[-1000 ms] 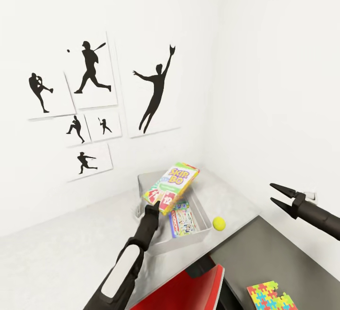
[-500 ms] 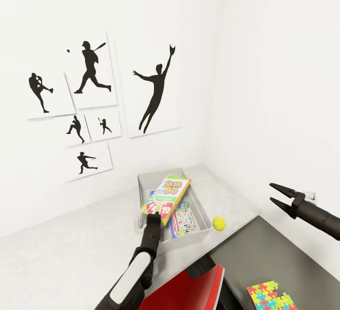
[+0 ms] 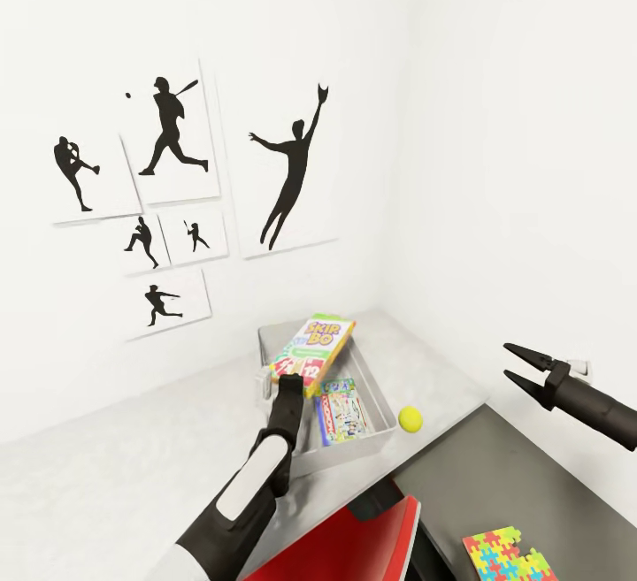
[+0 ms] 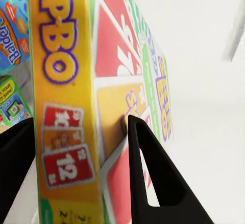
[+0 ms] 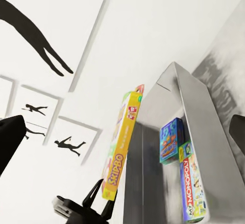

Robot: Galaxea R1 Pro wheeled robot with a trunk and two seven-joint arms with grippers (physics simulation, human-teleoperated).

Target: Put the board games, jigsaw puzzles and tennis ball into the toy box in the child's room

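Head view: yellow game held over the toy box

Left gripper (image 3: pixel 285 384) has its fingers closed on the yellow board game (image 3: pixel 311 353), tilted above the toy box (image 3: pixel 376 404) on the table (image 3: pixel 133 466). Right gripper (image 3: pixel 518 366) hangs with fingers wide apart, holding nothing. Tennis ball (image 3: pixel 409 419) lies just beside the box

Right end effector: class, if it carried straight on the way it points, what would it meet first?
Probably the Skip-Bo box held upright over the toy box; the right end effector aims there, though depth is unclear.
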